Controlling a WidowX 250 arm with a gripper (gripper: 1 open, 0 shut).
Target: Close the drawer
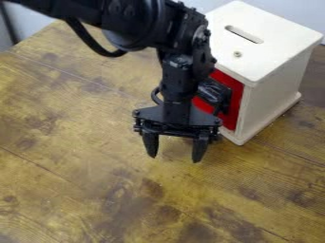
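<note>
Fingers (151, 144): spread wide, with an open gap between the two dark tips; point down toward the tabletop, one tip on each side of the gap.
Hold: grip nothing visible between the tips; show wood grain through the gap.
Contact at the tips: cannot tell whether touching the wood or hovering just above it.
Gripper (176, 147): black, with a broad crosswise body above the fingers; sits in front of the box, on the side of the red face.
Handle (216, 94): black and looped, just beside the gripper and partly hidden behind it; cannot tell whether touching the gripper.
Drawer (230, 108): red front, set in the side of the box that faces the gripper; partly covered from view by the gripper and the arm; cannot tell how far out.
Arm (137, 23): black, reaches in from the upper left, then bends downward to the gripper.
Cable (91, 40): black, loops below the upper part of the arm.
Box (275, 84): cream-white, stands upright on the table near the upper right.
Top of the box: carries a narrow dark slot (245, 34) and a small round brass-coloured fitting (238, 54).
Table (76, 142): brown wood with darker patches, spreads below and around the gripper and box.
Background: pale, behind the box.
</note>
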